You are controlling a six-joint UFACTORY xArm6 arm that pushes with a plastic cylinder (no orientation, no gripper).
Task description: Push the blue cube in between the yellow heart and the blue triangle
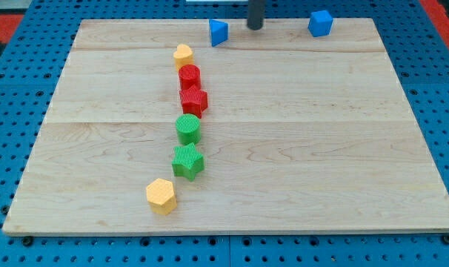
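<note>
Currently, my tip (255, 27) is seen at the view's top edge of the wooden board (321, 148), resting on the surface; it is a plain rod with no jaws, so no clamping state applies. The blue cube (320, 23) is located to the tip's right in the view, well apart from it, near the board's top edge. The blue triangle (218, 32) is found just to the tip's left, near but not touching. The yellow heart (183, 54) lies further left and lower than the tip. Below the heart a rough column is formed: red cylinder (189, 76), red star (194, 101), green cylinder (187, 128), green star (187, 161), and a yellow hexagon (161, 196) lowest, all well apart from the tip.
</note>
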